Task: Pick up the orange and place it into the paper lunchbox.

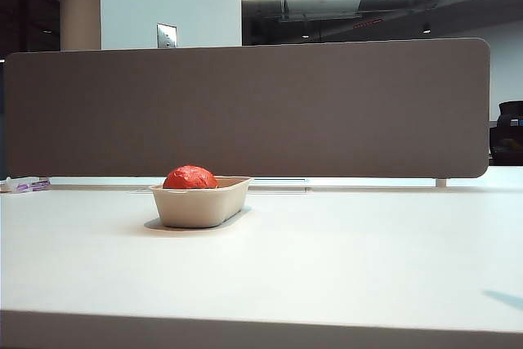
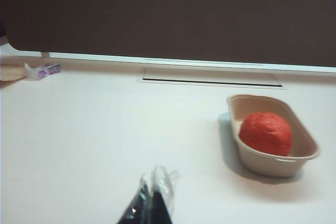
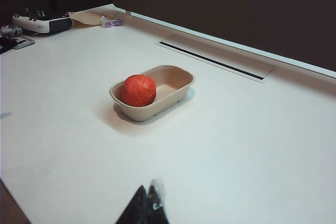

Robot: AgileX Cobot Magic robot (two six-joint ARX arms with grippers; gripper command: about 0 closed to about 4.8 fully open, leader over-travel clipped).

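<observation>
The reddish-orange, wrinkled orange (image 1: 189,177) lies inside the beige paper lunchbox (image 1: 200,206), at one end of it, on the white table. Both wrist views show the same: the orange (image 2: 265,132) rests in the lunchbox (image 2: 307,145), and again the orange (image 3: 139,89) in the lunchbox (image 3: 178,78). My left gripper (image 2: 153,188) is shut and empty, well away from the lunchbox over bare table. My right gripper (image 3: 148,192) is shut and empty too, far back from the lunchbox. Neither gripper shows in the exterior view.
A tall grey partition (image 1: 245,108) closes off the table's far side, with a narrow cable slot (image 3: 212,60) in front of it. A small purple-and-white packet (image 1: 26,185) lies at the far left. A handheld controller (image 3: 42,22) sits near a far corner.
</observation>
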